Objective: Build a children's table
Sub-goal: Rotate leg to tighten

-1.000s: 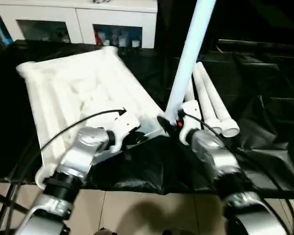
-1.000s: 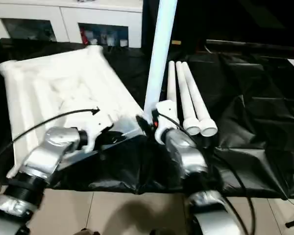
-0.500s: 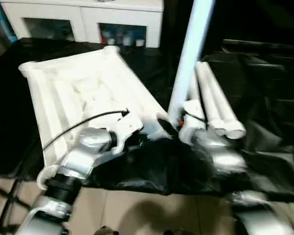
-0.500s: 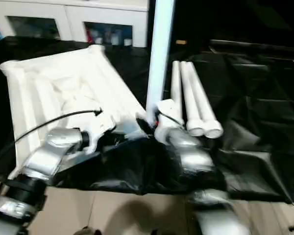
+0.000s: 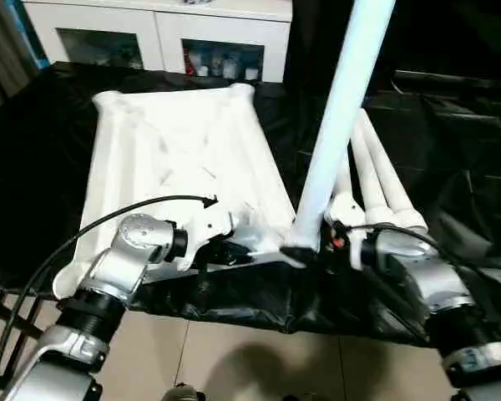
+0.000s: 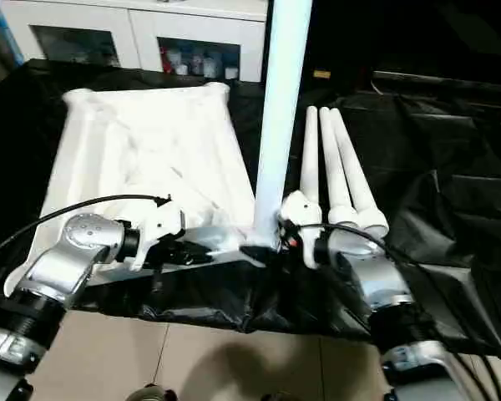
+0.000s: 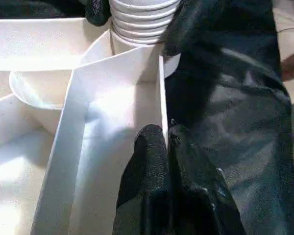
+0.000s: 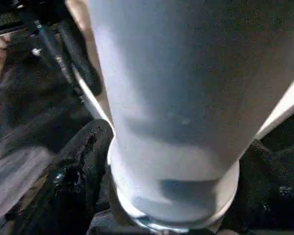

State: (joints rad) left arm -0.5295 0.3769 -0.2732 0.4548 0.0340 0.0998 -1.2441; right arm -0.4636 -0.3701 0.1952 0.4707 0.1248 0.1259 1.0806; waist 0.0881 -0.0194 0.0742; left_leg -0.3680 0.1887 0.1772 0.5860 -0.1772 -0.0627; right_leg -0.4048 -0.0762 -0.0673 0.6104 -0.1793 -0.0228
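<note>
R hand [image 6: 275,242] gripping upright leg [image 5: 338,125] at tabletop [image 5: 184,159] near corner, L hand [image 7: 164,147] pinching rim — keep leg vertical while seating.

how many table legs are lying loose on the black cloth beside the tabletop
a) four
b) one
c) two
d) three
d) Three loose legs lie side by side on the black cloth to the right of the tabletop, while a fourth leg stands upright at its near corner.

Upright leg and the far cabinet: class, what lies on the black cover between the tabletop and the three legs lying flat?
Only bare black cover between the tabletop and the three lying legs; the upright leg rises across that strip in both eye views.
</note>
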